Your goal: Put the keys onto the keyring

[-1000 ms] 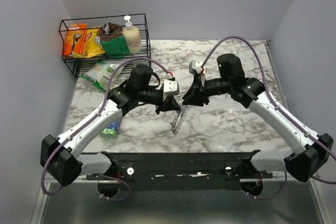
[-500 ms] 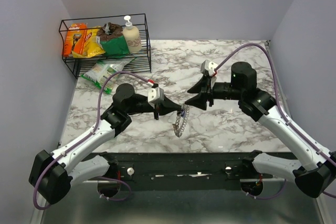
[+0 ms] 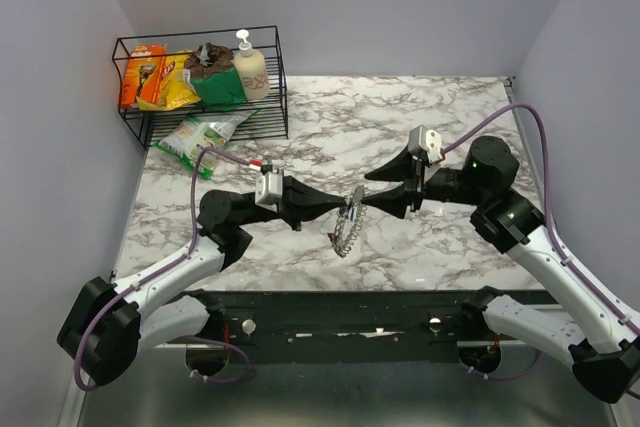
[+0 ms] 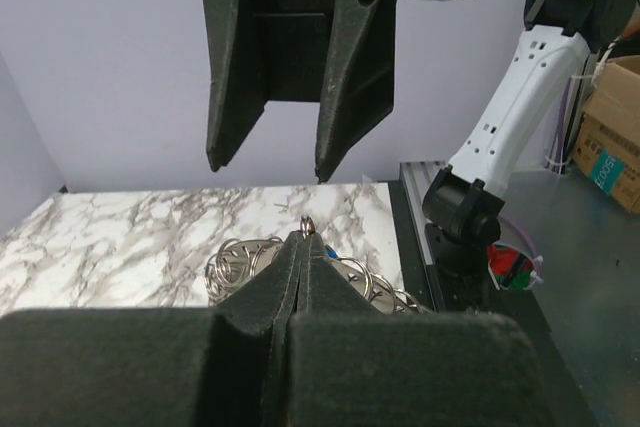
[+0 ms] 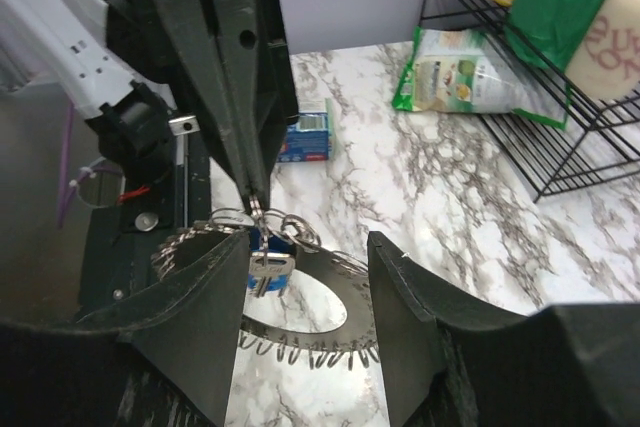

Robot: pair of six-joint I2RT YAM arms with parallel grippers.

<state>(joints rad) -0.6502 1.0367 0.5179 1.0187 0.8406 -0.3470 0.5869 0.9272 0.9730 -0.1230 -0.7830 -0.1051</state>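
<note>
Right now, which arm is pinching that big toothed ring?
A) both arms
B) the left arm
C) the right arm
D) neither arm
B: the left gripper is shut on the top edge of the keyring, while the right gripper has its jaws open and grips nothing.

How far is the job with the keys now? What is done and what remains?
Done, it seems: a blue-headed key already hangs at the keyring. In hand: the left gripper is shut on a small loop of the keyring; the right gripper is open and empty, facing it. Left: I see no loose keys, so I cannot tell how many remain.
</note>
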